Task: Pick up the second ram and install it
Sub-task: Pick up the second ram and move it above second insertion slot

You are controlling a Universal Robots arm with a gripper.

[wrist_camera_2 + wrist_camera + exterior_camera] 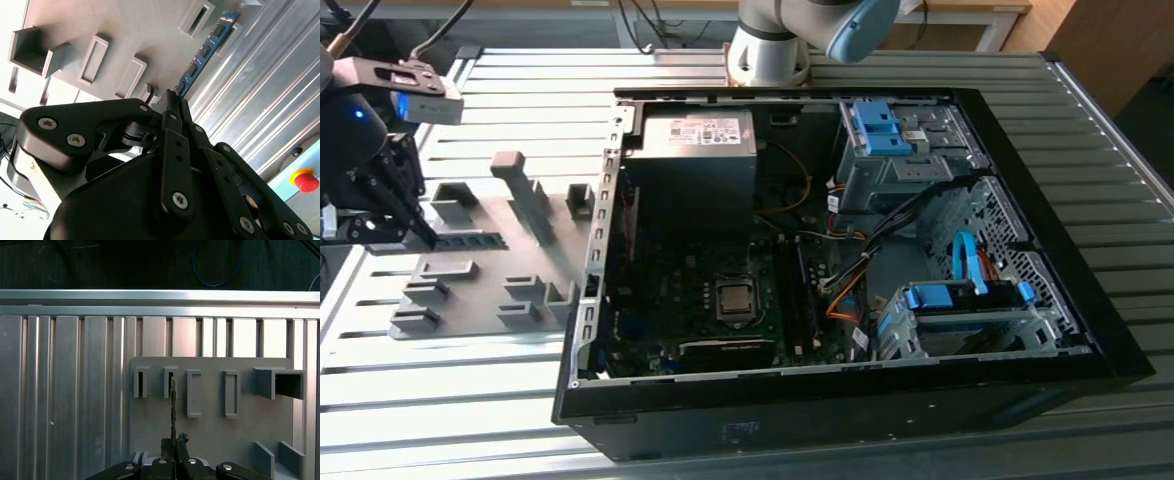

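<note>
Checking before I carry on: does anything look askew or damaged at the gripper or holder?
Nothing stands out. The second ram runs straight out from the gripper, which pinches one end, at the grey holder. No damage is visible.

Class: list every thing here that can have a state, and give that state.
second ram, clamped at one end, not installed
gripper, shut on the second ram
computer case, lying flat, side panel off

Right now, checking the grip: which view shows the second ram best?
The second wrist view: the second ram shows its chip-lined face beyond the gripper. First wrist view: edge-on sliver. Exterior view: small strip.
</note>
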